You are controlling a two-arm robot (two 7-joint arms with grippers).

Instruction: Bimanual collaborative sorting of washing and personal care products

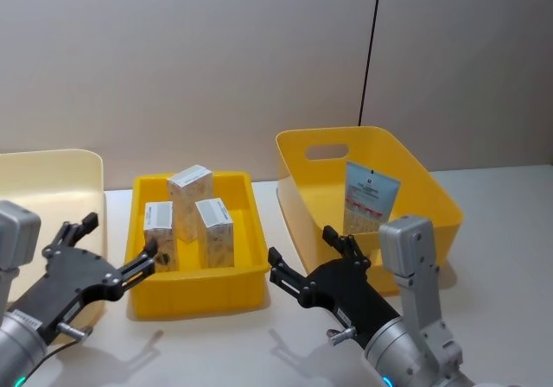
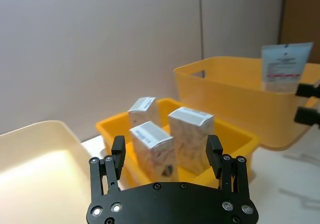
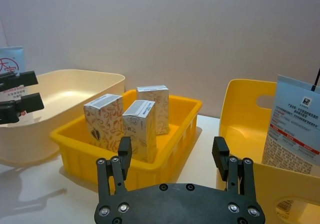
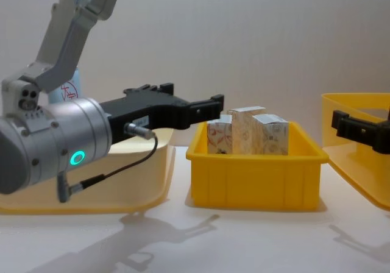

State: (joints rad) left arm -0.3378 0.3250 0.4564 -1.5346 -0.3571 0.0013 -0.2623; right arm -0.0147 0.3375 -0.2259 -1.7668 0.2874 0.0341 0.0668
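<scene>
Grey wall (image 1: 216, 59); cartons (image 1: 214, 231) stand upright (long axes vertical) in tray (image 1: 199, 299); left gripper (image 1: 120, 234), right gripper (image 1: 302, 244) fingers (image 3: 124, 149) wide.

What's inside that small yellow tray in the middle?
Three beige patterned cartons stand upright in the yellow tray, white tops up. Its front wall hides their bases in the chest view. The left gripper and the right gripper hover open near it.

Matte black, two-fingered left gripper (image 2: 166, 146) and right gripper (image 3: 171, 145), palm plates dotted with silver screws (image 2: 116, 207). Silver-grey cylindrical wrist housing (image 4: 55, 142), green ring light (image 4: 77, 158) at 4 o'clock; thin black cable (image 4: 109, 169) looped beneath.
</scene>
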